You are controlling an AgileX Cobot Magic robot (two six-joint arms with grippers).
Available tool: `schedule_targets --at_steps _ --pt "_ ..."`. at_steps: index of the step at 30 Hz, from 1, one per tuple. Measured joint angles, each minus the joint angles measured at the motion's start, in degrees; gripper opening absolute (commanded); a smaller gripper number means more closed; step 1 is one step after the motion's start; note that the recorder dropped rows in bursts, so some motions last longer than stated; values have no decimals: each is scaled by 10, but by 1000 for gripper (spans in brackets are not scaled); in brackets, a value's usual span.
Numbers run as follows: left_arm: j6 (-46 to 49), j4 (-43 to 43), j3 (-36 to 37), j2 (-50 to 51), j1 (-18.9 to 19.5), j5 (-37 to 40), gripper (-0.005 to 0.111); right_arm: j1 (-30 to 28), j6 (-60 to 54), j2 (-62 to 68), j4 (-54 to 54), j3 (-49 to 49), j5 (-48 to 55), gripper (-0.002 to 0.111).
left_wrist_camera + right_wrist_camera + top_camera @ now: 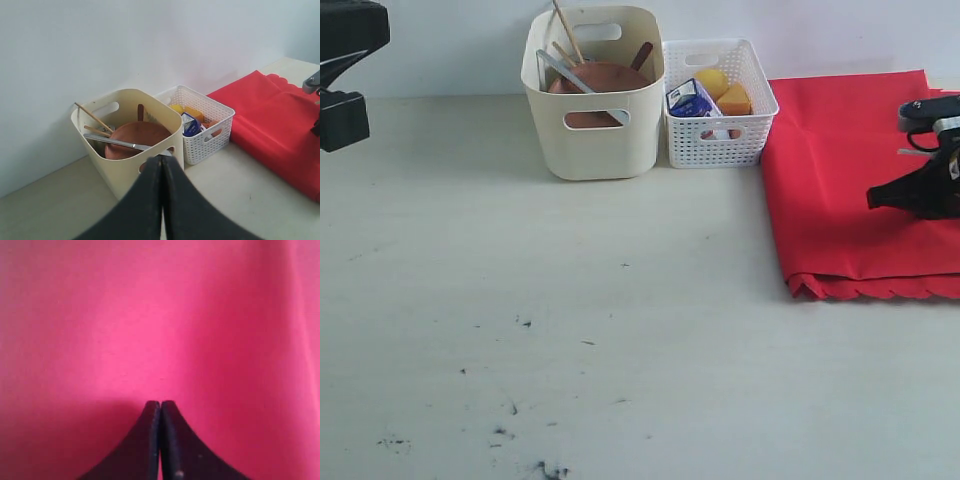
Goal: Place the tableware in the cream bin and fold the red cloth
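Cream bin (592, 150) holding plate (610, 76), knife (565, 74), chopsticks (567, 30), white basket (720, 145) of food (733, 100), left tool (161, 162) and right tool (160, 406) closed

The pale, whitish desk (620, 330) ran up to a white wall at its far side. Seen from the exterior view, three things stood or lay directly on it. The cream bin (592, 130) stood upright at about 12 o'clock, against the wall. The white lattice basket (720, 140), lower than the bin, stood just beside it toward 1 o'clock, their sides nearly touching. The red cloth (850, 190) lay flat from 2 to 3 o'clock, its near edge scalloped, running past the frame's right edge. Small dark smudges (548, 468) marked the bare surface around 7 o'clock.
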Motion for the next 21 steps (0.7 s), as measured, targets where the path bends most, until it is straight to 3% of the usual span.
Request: schedule_targets --at_steps 13,21 --pt "0 0 0 0 0 5 1 -1 -1 91 -4 -115 -46 0" --pt "0 0 0 0 0 9 1 -1 1 52 26 -117 22 0"
